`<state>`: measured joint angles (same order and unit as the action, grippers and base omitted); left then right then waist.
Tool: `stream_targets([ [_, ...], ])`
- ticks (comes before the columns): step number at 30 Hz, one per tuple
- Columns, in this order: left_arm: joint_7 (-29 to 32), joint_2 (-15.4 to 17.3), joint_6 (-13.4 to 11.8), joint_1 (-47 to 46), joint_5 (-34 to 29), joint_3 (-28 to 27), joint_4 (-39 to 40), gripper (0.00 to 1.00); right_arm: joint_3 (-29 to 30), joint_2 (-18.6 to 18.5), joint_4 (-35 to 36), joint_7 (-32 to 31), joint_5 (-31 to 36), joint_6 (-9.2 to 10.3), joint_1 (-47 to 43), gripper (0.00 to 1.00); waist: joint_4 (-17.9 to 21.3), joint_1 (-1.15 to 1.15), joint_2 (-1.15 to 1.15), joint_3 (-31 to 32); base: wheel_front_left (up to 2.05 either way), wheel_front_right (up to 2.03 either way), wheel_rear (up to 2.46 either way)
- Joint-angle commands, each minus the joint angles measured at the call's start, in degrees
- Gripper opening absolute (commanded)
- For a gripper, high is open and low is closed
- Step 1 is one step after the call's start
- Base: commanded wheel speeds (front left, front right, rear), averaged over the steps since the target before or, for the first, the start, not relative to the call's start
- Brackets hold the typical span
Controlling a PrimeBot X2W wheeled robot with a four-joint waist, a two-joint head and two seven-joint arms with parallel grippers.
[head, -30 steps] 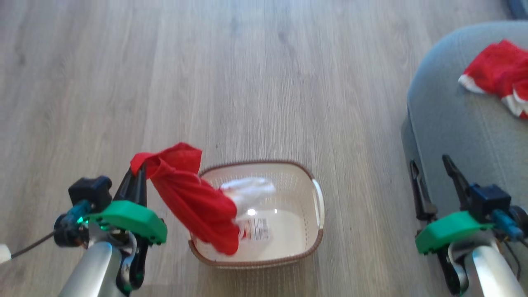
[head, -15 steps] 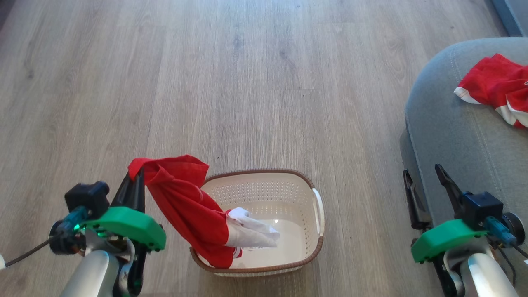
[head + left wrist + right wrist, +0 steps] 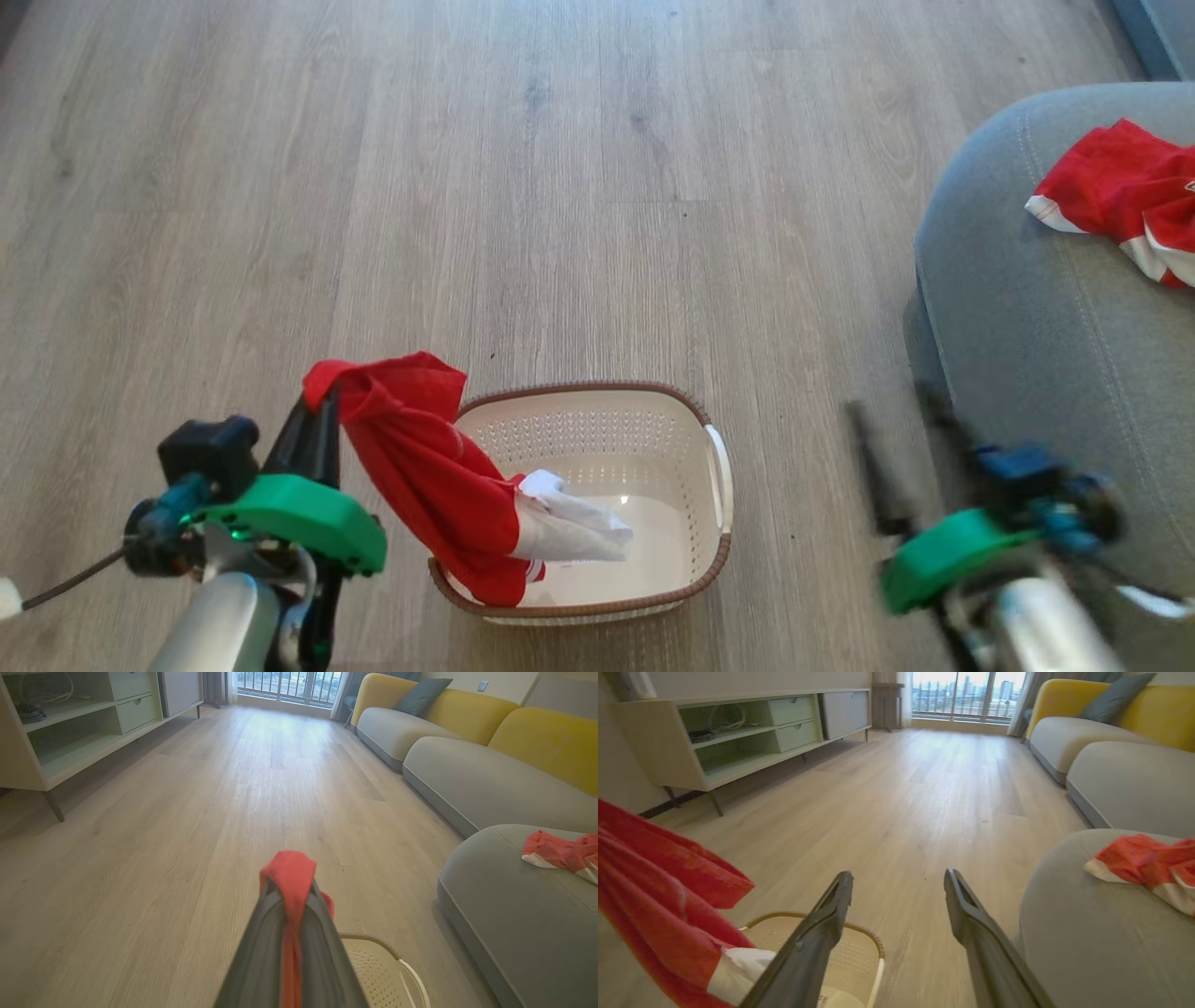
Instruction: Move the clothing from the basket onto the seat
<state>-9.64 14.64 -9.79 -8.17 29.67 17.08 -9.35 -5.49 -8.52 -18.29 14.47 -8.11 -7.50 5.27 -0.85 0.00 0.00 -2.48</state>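
My left gripper [image 3: 322, 403] is shut on a red piece of clothing [image 3: 420, 467], just left of the cream basket [image 3: 597, 388]. The cloth hangs from the fingertips, and its white end [image 3: 569, 527] lies inside the basket. In the left wrist view the red clothing [image 3: 289, 872] drapes over my left gripper [image 3: 289, 893], with the basket [image 3: 373, 961] below it. My right gripper [image 3: 898, 420] is blurred and open, between the basket and the grey seat [image 3: 1018, 280]. The right wrist view shows my right gripper [image 3: 899, 882] with its fingers spread and nothing between them. It also shows the basket [image 3: 859, 952], the held clothing [image 3: 658, 896] and the seat [image 3: 1087, 933].
Another red and white garment [image 3: 1120, 187] lies on the seat. Wood floor [image 3: 560, 187] stretches ahead of the basket. A pale green cabinet [image 3: 70, 732] stands along the left wall, and grey and yellow sofas [image 3: 467, 714] line the right.
My right arm has swung left toward the basket and is blurred with motion. The left gripper keeps its hold and has barely shifted. The cloth's white end has settled lower in the basket.
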Motion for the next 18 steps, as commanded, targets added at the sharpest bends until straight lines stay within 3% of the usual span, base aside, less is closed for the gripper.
stream_targets([
  [1, -0.21, 1.25, -0.05, -3.29, -0.09, -1.42, 2.98, 0.0, -4.73, -0.63, 2.34, 0.52, -0.15, 0.01, 2.78, 1.0, -0.03, 0.0, 0.0, -0.17, 0.0, 0.0, 0.0],
  [8, 1.12, -0.96, 1.41, -6.85, -1.83, 3.39, 6.58, 0.0, -25.9, -0.14, -0.2, 0.52, -5.47, 0.01, 10.02, 1.0, -1.06, 0.0, 0.0, -0.23, 0.0, 0.0, 0.0],
  [13, 2.76, -3.26, 2.73, -9.56, -3.18, 7.85, 8.71, 0.0, -32.95, 1.23, -4.27, 0.52, -7.96, 0.01, 16.11, 1.0, -2.77, 0.0, 0.0, -0.04, 0.0, 0.0, 0.0],
  [18, 4.14, -5.72, 3.92, -11.52, -4.11, 12.0, 10.55, 0.0, -35.62, 2.57, -8.02, 0.52, -9.51, 0.01, 20.9, 1.0, -4.5, 0.0, 0.0, -0.03, 0.0, 0.0, 0.0],
])
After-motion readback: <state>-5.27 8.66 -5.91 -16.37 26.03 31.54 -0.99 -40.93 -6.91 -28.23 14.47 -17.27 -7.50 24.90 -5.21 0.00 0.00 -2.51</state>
